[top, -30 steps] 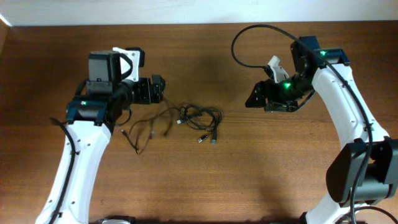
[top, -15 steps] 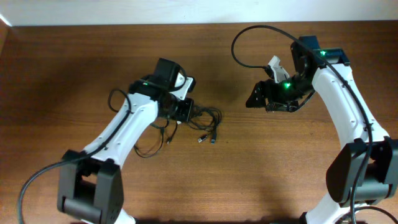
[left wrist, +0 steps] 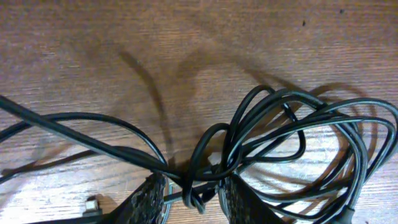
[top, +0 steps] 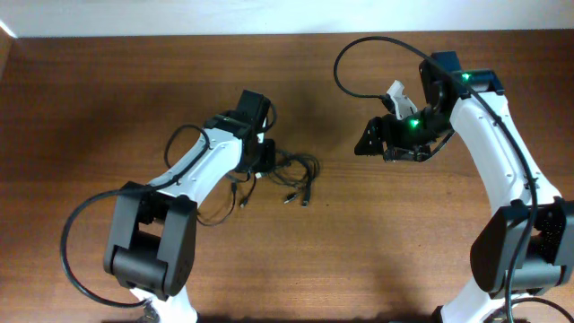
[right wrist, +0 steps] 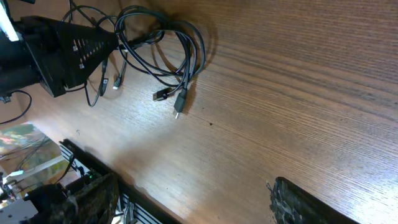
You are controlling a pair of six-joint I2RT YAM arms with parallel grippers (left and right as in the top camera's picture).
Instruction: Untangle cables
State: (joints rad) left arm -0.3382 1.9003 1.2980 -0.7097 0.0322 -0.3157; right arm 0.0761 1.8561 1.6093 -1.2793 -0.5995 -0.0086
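Middle: the cables [top: 291, 169] sprawl in loose loops, blocking a low pass there.
Left approach: the left arm [top: 202, 170] lies across it, with the left gripper [top: 266, 160] pinched into the tangle.
Near side: plug ends [top: 296, 199] stick out.
Right approach: bare table [top: 345, 215] lies between the tangle and the spread-jawed right gripper [top: 369, 144], giving open passage.

we show black cables [top: 291, 170] on a reddish-brown table [top: 90, 108] with fine wood grain. the left tool [left wrist: 194, 200] has dark, diamond-patterned pads [left wrist: 239, 199]. the arms [top: 511, 166] are white with black joints; the right one bears green lights.
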